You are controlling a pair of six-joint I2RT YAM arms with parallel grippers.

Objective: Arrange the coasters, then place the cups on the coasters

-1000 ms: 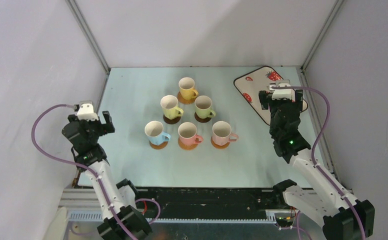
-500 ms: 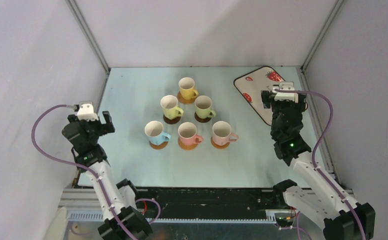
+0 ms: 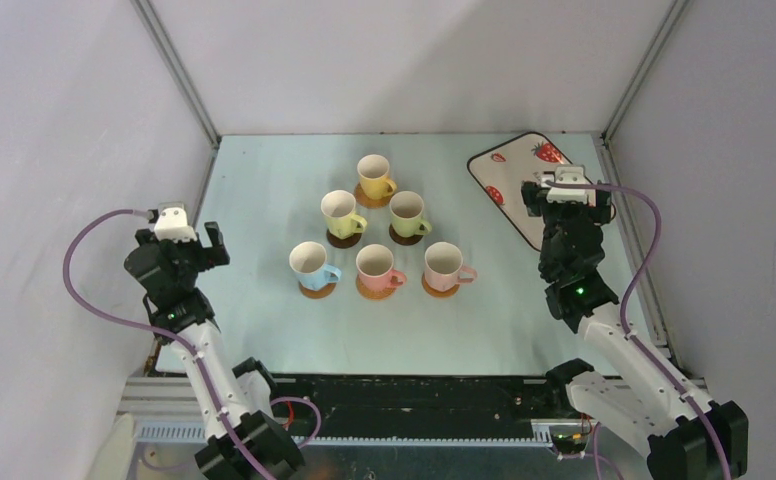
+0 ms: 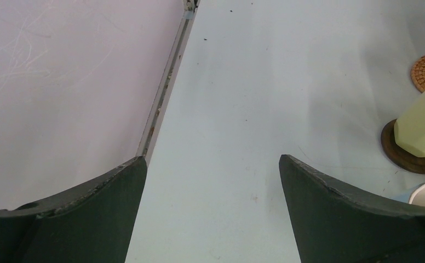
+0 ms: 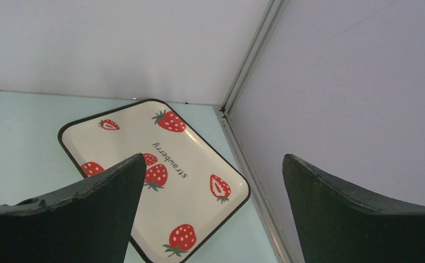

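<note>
Six cups stand in a triangle mid-table, each on a coaster: a yellow cup (image 3: 375, 177) at the back, two pale green cups (image 3: 342, 212) (image 3: 407, 212) in the middle row, then light blue (image 3: 310, 264), pink (image 3: 375, 266) and pink (image 3: 445, 263) in front. The green cups sit on dark brown coasters (image 3: 342, 241); the others sit on orange-tan ones (image 3: 316, 292). My left gripper (image 3: 180, 243) (image 4: 211, 159) is open and empty, left of the cups. My right gripper (image 3: 565, 198) (image 5: 213, 157) is open and empty over the strawberry tray.
The cream strawberry tray (image 3: 517, 166) (image 5: 199, 150) lies at the back right, near the right wall rail (image 5: 243, 148). The left wrist view shows a green cup (image 4: 421, 123) on its dark coaster (image 4: 399, 156) at the right edge, and the left wall rail (image 4: 166, 87).
The right arm has shifted slightly to the right and drawn back a little, its gripper still open. The left arm and the cups have not moved.
</note>
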